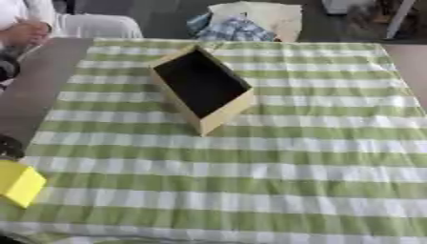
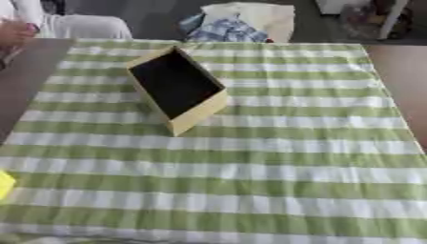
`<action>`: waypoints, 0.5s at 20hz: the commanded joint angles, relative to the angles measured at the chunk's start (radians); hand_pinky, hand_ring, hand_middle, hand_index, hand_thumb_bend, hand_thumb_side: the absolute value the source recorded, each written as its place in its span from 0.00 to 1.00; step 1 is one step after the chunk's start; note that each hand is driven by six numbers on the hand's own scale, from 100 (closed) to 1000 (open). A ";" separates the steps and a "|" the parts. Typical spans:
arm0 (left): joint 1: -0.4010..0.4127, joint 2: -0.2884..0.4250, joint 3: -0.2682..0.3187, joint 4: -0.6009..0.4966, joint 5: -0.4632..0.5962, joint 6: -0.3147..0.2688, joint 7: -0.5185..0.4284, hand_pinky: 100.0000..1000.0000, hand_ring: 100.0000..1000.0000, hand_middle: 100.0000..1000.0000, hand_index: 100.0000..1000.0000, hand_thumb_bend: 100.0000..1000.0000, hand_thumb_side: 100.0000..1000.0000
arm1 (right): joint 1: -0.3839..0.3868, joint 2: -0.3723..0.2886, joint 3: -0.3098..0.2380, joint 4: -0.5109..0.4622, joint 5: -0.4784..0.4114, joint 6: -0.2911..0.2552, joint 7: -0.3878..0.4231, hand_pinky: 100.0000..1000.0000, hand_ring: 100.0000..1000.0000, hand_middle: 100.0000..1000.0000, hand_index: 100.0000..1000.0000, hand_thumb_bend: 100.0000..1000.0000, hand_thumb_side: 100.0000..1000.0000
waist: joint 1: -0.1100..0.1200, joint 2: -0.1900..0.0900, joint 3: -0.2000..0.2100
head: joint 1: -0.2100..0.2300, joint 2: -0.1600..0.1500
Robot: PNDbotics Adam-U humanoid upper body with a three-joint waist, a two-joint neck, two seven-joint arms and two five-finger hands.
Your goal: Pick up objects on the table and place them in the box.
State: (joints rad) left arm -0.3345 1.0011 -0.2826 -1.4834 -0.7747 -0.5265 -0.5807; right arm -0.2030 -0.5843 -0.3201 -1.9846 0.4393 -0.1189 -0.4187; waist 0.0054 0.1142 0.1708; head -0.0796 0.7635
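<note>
Left hand [image 1: 10, 145] (barely visible, grip unclear) apparently touches yellow block [image 1: 20, 183]; box [image 1: 218, 116] stands well apart.

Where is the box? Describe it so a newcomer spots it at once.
On the green-checked tablecloth, look left of centre, toward the far side. The box there is tan, open-topped and black inside; the only neighbour, a yellow block, shows at the near left edge.
</note>
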 commanded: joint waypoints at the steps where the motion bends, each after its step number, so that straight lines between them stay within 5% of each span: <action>1: -0.015 0.019 0.001 0.006 0.011 -0.034 -0.042 0.83 0.87 0.88 0.92 0.57 0.23 | -0.010 -0.015 -0.013 -0.015 -0.003 0.001 -0.001 0.61 0.69 0.72 0.79 0.00 0.81 | 0.002 -0.008 -0.003 | 0.006 0.006; 5: -0.023 0.001 -0.015 0.024 0.017 -0.038 -0.031 0.75 0.81 0.78 0.89 0.53 0.17 | -0.011 -0.009 -0.014 -0.015 -0.005 0.001 -0.001 0.61 0.69 0.72 0.79 0.00 0.81 | 0.002 -0.007 -0.011 | 0.011 0.006; 10: -0.020 -0.012 -0.023 0.043 0.066 -0.037 -0.025 0.51 0.54 0.55 0.78 0.36 0.04 | -0.009 -0.006 -0.017 -0.015 -0.006 0.002 -0.004 0.61 0.69 0.71 0.79 0.00 0.81 | 0.002 -0.004 -0.015 | 0.013 0.006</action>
State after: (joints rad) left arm -0.3419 0.9654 -0.3121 -1.4412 -0.7251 -0.5317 -0.5755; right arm -0.2029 -0.5698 -0.3260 -1.9846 0.4382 -0.1182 -0.4192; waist 0.0053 0.1179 0.1564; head -0.0701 0.7635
